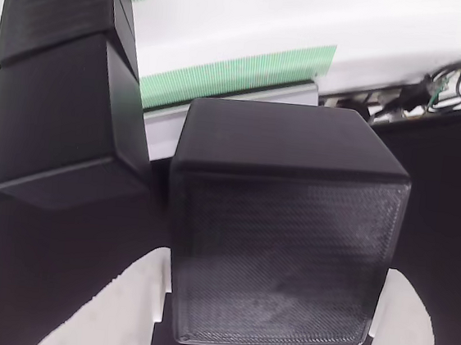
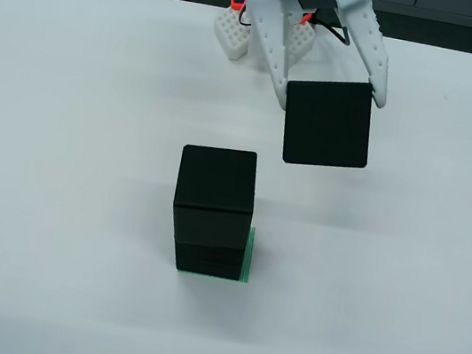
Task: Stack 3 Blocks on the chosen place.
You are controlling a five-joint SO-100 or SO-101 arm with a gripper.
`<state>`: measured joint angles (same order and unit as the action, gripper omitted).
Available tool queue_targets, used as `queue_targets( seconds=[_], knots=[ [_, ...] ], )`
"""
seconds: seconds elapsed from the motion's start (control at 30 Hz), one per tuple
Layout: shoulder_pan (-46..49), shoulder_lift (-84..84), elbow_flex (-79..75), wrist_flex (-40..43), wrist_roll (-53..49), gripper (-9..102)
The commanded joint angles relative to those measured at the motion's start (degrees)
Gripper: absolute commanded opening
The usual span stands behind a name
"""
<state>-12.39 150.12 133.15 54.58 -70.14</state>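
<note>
I have the white two-finger gripper (image 2: 330,102) clamped on the third matte black cube (image 2: 328,122), aloft toward the white table's (image 2: 66,114) back edge. Lowering off-centre could topple the two-cube stack (image 2: 213,211) from the green striped patch (image 2: 249,253).

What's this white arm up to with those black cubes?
It is stacking them. The gripper holds one black cube between its jaws, lifted clear of the white table. Two more cubes already stand one on the other as a stack on a green striped patch. The held cube hangs to the right of that stack in the overhead view, not yet above it.
</note>
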Motion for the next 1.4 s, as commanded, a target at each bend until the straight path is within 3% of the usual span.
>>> queue_targets(
  seconds=[0.0,0.53,1.17,1.37],
  knots=[
    [1.6,4.2,0.2,-2.2,-1.9,22],
    [11.5,19.2,15.4,-19.8,-9.1,22],
    [16.8,8.7,24.3,-43.5,-13.7,21],
    [17.4,7.1,24.4,-45.8,-14.1,21]
  ],
)
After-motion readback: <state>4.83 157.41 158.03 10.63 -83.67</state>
